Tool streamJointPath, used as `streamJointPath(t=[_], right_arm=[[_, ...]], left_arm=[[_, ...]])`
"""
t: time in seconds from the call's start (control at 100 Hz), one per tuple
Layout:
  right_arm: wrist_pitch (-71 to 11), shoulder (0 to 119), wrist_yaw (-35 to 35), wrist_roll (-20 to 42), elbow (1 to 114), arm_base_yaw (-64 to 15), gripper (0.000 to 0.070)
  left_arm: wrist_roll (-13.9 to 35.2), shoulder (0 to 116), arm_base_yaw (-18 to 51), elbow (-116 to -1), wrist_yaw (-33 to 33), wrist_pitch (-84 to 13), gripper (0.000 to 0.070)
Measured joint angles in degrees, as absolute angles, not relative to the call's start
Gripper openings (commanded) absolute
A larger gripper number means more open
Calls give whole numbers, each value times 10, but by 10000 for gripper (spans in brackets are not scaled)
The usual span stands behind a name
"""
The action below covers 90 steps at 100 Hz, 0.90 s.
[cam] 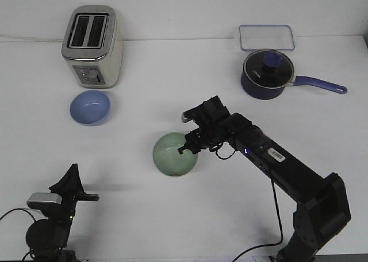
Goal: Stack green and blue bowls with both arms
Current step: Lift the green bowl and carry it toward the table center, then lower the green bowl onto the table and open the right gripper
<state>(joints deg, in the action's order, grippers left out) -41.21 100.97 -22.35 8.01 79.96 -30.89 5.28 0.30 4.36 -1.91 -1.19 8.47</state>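
Green bowl (pixel 175 154) sits mid-table, well apart from blue bowl (pixel 90 107) beside toaster (pixel 92 46). Right gripper (pixel 187 145) is at its far-right rim; can't tell if fingers pinch it. Left gripper (pixel 91 197) low, parked, closed, empty. Bowls look glossy, rigid, light, likely slippery and breakable: pinch rim wall.
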Motion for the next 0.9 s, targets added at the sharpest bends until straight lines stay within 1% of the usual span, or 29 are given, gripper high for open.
streamJointPath(t=[0.33, 0.9], right_arm=[[-404, 1069, -223, 84, 798, -327, 0], [-394, 1075, -208, 84, 794, -341, 1]], left_arm=[[53, 3, 44, -19, -12, 85, 11], [53, 3, 44, -19, -12, 85, 11]])
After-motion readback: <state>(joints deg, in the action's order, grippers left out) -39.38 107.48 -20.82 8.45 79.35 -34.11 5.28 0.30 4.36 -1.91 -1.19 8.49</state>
